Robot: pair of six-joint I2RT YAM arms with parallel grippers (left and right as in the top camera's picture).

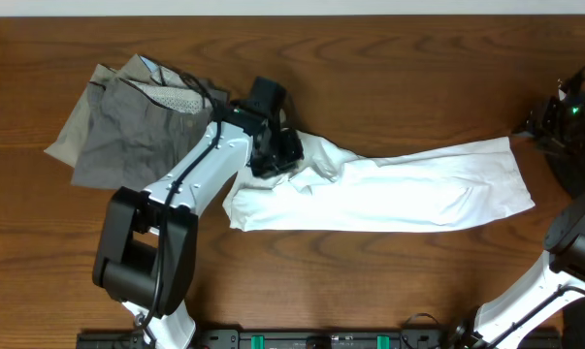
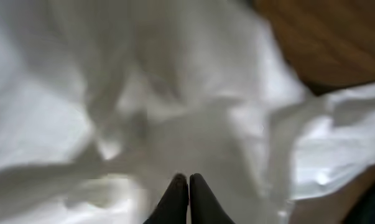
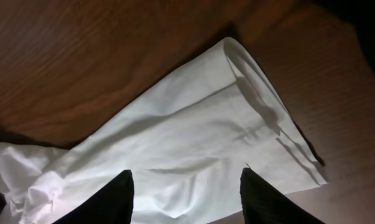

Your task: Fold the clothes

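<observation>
From overhead you get the whole layout. The white T-shirt [image 1: 389, 189] lies on the counter [image 1: 370, 58] as one long band, bunched at its left end. The grey-khaki trousers [image 1: 127, 131] sit crumpled well apart at the far left, their patterned lining [image 1: 176, 97] showing. Your left arm [image 1: 190, 174] reaches across to the shirt's bunched end.

The left wrist view gives you the left pincer [image 2: 187, 182] up close. Its tips are pressed together, down among blurred white folds. You cannot tell whether any cloth is caught between them.

The right wrist view gives you a clearer look than the overhead view at the right pincer [image 3: 187, 174], its fingers standing apart with nothing between them. It hangs above the shirt's flat, squared right end.

The counter is dark brown wood grain. A pale strip runs along its far edge. A small green light [image 1: 574, 110] glows on the black gear at the right edge.
</observation>
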